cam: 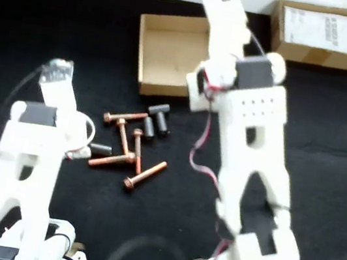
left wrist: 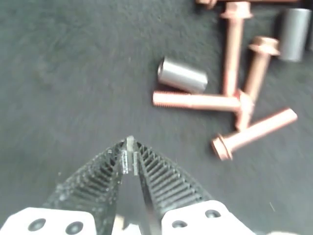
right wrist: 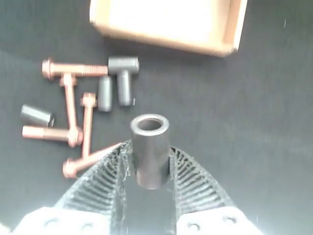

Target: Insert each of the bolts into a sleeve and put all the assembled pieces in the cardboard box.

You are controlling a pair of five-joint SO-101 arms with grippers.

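In the high view, the bolts [cam: 125, 145] lay in a loose heap on the dark worktop [cam: 322, 193] between the left arm [cam: 33, 141] and the right arm [cam: 252, 136]. The loose sleeves [cam: 156, 119] lay just beside them on the side toward the cardboard box [cam: 160, 89]. The box held no assembled pieces, so the work looked barely begun.

In the left wrist view, the left pincer [left wrist: 129, 149] was closed tip to tip on nothing. It hung over bare worktop, short of a lone sleeve [left wrist: 182, 76] that lay just beside a bolt's shank. It was moving within reach of a bolt.

In the right wrist view, the right pincer [right wrist: 148, 164] clamped the held sleeve [right wrist: 149, 142] by its sides. The sleeve's bore was left open and clear of the fingers, presumably so a bolt could slide in. The heap lay to one side and the box lay beyond.
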